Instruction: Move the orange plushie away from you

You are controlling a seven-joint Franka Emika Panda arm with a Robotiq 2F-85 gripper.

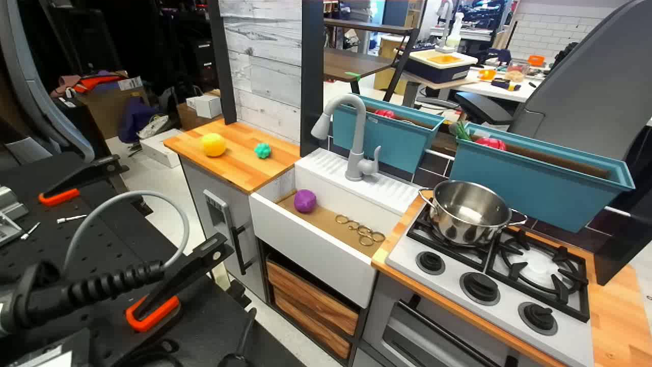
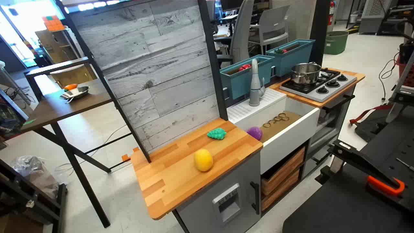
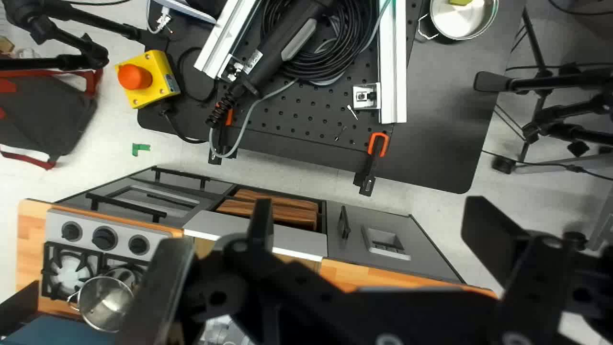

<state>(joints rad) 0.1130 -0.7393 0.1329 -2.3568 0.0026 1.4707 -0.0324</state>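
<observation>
The orange plushie, rounded and yellow-orange (image 1: 213,145), sits on the wooden counter (image 1: 237,165), and it also shows in an exterior view (image 2: 203,160). A purple ball (image 1: 305,201) lies in the white sink (image 1: 310,252). My gripper (image 3: 368,211) shows only in the wrist view. Its two black fingers are wide apart with nothing between them. It is high above the play kitchen, and its body hides most of the counter there. The gripper is in neither exterior view.
A green bumpy toy (image 2: 217,133) lies on the counter behind the orange plushie. Gold rings (image 1: 364,230) lie in the sink. A grey faucet (image 1: 358,137), teal planters (image 1: 535,173) and a steel pot (image 1: 466,214) on the stove stand tall. A grey wood-pattern panel (image 2: 155,74) rises behind the counter.
</observation>
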